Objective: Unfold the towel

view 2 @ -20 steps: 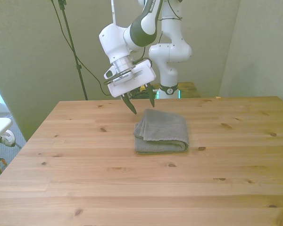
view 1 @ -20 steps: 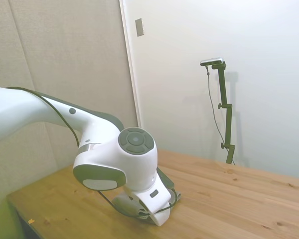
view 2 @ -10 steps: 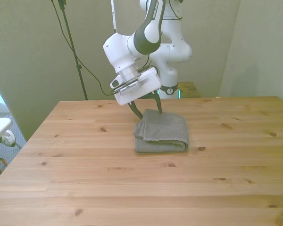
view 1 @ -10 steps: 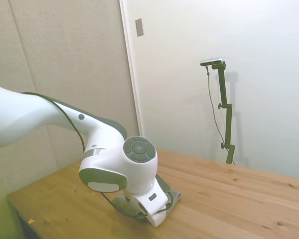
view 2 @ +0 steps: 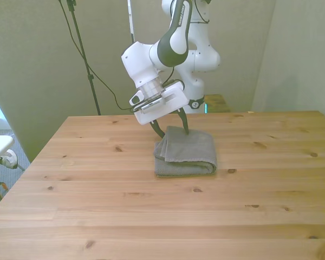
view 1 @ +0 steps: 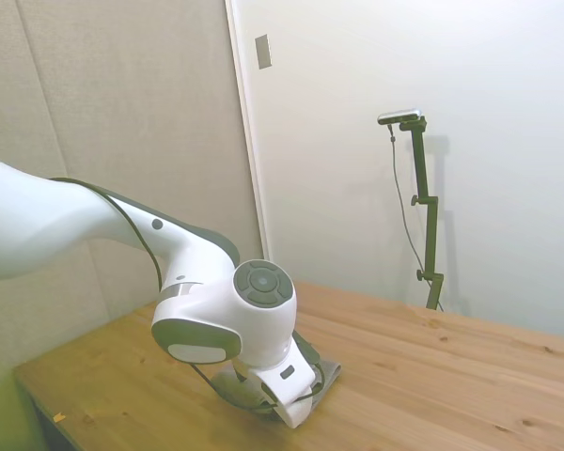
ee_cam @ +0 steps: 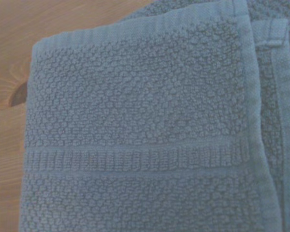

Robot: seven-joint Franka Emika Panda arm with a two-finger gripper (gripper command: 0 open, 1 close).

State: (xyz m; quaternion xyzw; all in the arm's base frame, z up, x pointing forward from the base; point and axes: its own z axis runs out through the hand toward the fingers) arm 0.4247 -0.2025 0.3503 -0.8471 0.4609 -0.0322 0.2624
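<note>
We have lowered the gripper over the last second until its spread, empty fingers straddle the towel's far corner. The towel lies folded on the table beneath us, so we judge a pinch comes next.

Side, front cams share towel; wrist cam close above it

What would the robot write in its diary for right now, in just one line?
stage: reaching | towel: folded, on table | gripper: open, fingers at towel's far edge | grasp: not yet
</note>
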